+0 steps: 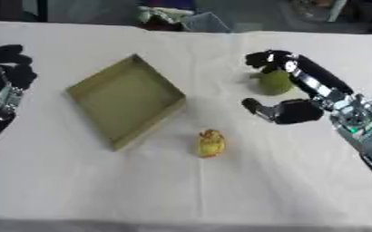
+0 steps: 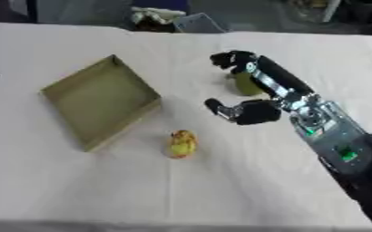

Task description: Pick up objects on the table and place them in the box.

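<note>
An olive shallow box [image 1: 122, 98] lies askew and empty at centre left on the white tablecloth. In front of its right corner sits a small yellow object [image 1: 211, 143] with an orange top. Further right and back rests a round green fruit [image 1: 275, 83]. My right hand [image 1: 296, 111] is open in the air above it. The fingers [image 1: 267, 59] arch over the fruit's far side, and the thumb [image 1: 253, 107] juts out on the near side, apart from the fruit. At the left edge my left hand [image 1: 7, 68] is raised with relaxed fingers, holding nothing.
Beyond the table's far edge lies some clutter [image 1: 173, 16] of white and dark things. The white cloth [image 1: 141, 190] stretches from the yellow object to the near edge. My right forearm [image 2: 332, 136] crosses the table's right side.
</note>
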`<action>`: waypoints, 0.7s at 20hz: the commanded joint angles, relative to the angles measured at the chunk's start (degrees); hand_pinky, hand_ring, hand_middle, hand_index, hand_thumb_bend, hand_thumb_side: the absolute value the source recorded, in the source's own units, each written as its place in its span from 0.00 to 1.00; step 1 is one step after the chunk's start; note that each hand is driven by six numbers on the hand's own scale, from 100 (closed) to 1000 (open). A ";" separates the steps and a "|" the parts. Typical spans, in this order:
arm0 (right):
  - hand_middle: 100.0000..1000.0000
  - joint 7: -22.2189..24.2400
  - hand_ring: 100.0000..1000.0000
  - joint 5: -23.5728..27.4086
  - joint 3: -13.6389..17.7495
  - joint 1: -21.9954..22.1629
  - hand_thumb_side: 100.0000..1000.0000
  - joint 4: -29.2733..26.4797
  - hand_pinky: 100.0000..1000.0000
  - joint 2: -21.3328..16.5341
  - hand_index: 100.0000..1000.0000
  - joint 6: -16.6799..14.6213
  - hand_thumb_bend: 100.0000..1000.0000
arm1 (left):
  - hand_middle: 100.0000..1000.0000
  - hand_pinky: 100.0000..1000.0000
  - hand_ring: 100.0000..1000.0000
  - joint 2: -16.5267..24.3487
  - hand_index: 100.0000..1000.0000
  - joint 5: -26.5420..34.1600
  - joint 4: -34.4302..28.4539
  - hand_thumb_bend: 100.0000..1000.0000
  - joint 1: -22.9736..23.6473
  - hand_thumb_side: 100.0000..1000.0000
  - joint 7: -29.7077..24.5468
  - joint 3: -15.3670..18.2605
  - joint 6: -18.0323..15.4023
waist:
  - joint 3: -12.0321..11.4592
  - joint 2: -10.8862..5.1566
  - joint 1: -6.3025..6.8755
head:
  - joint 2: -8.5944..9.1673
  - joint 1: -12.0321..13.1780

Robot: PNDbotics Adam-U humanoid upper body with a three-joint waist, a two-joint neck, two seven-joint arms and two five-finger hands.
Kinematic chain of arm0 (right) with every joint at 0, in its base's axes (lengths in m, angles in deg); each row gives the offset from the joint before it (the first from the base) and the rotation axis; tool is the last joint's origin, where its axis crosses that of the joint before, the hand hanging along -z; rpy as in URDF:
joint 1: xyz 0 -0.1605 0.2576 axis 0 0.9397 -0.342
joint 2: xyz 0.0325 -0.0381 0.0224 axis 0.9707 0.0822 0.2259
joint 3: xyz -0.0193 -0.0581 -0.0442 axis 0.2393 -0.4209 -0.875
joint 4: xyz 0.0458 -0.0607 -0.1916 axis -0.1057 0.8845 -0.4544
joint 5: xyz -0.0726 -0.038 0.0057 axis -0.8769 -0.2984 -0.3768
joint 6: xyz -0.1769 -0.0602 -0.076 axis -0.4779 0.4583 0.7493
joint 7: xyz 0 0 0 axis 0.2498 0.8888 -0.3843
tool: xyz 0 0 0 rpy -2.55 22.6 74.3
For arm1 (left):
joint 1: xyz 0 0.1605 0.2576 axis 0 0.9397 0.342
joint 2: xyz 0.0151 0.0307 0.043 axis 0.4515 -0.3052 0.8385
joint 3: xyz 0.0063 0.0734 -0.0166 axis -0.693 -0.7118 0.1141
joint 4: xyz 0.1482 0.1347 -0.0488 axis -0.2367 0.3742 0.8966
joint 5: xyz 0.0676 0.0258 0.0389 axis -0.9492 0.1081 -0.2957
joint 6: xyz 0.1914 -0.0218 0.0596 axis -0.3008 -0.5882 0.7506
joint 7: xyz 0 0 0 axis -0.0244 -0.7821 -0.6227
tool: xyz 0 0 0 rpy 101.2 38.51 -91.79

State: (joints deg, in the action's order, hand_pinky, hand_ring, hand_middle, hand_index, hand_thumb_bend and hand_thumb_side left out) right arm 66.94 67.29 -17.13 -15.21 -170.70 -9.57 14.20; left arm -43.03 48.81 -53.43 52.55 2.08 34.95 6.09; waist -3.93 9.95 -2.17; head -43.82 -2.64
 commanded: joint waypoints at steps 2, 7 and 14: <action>0.81 4.32 0.83 -0.33 -1.51 -2.22 0.35 1.29 0.77 -0.99 0.92 -0.62 0.26 | 0.61 0.62 0.57 1.12 0.79 0.02 -0.95 0.39 -0.41 0.66 -0.30 -0.11 -0.09 | -0.03 -0.83 0.17 | -0.30 -0.10; 0.81 9.66 0.84 -0.57 -2.06 -3.52 0.35 3.71 0.78 0.35 0.91 -1.00 0.25 | 0.61 0.62 0.56 1.09 0.79 0.00 -0.89 0.39 -0.38 0.66 -0.40 -0.14 -0.10 | -0.21 -0.80 0.15 | -0.30 -0.06; 0.81 14.14 0.84 -1.57 -2.31 -4.50 0.34 7.82 0.78 2.66 0.90 -1.74 0.24 | 0.61 0.62 0.56 1.06 0.79 0.03 -0.91 0.39 -0.48 0.66 -0.49 -0.18 -0.13 | -0.35 -0.68 0.12 | -0.30 -0.04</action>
State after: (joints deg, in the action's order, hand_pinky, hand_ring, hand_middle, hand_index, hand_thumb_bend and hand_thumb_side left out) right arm 80.48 66.33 -19.73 -18.64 -163.19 -6.45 12.68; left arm -43.03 48.81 -53.41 52.56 1.71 34.65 6.08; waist -4.29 9.95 -2.19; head -43.82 -2.65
